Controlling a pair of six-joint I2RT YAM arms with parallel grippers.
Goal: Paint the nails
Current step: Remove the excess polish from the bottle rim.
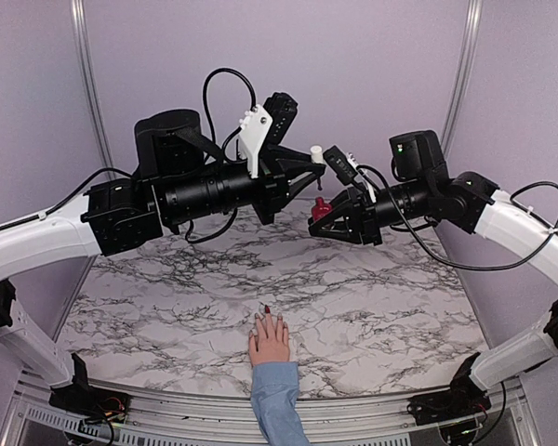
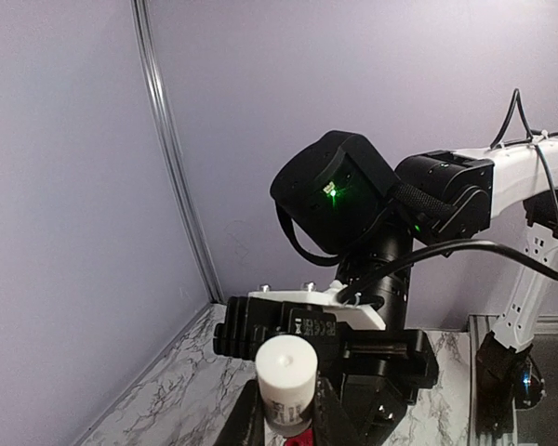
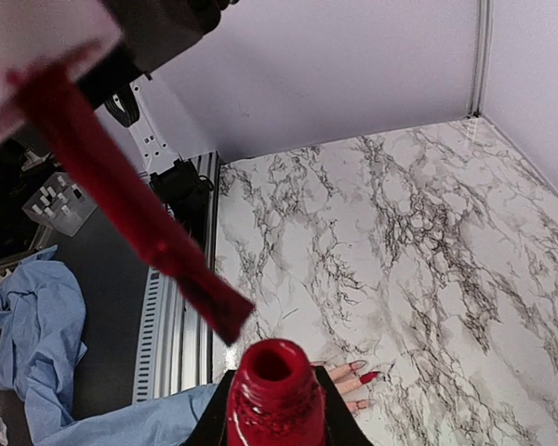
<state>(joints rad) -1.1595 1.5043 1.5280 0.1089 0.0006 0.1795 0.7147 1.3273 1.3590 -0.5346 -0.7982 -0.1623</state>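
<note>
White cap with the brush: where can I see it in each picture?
Top external: the white cap is in the upper middle, between the two arms.
Left wrist: bottom middle, close up.
Right wrist: top left corner, blurry, its red brush pointing down at the red bottle.
Shared landmark: the marble table.

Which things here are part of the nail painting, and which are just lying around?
In use: nails on the pink hand; open red polish bottle; white cap with its red brush.
Lying about: bunched blue cloth off the table edge, possibly the sleeve's tail; small pale rack beyond it, too blurred to identify.
</note>
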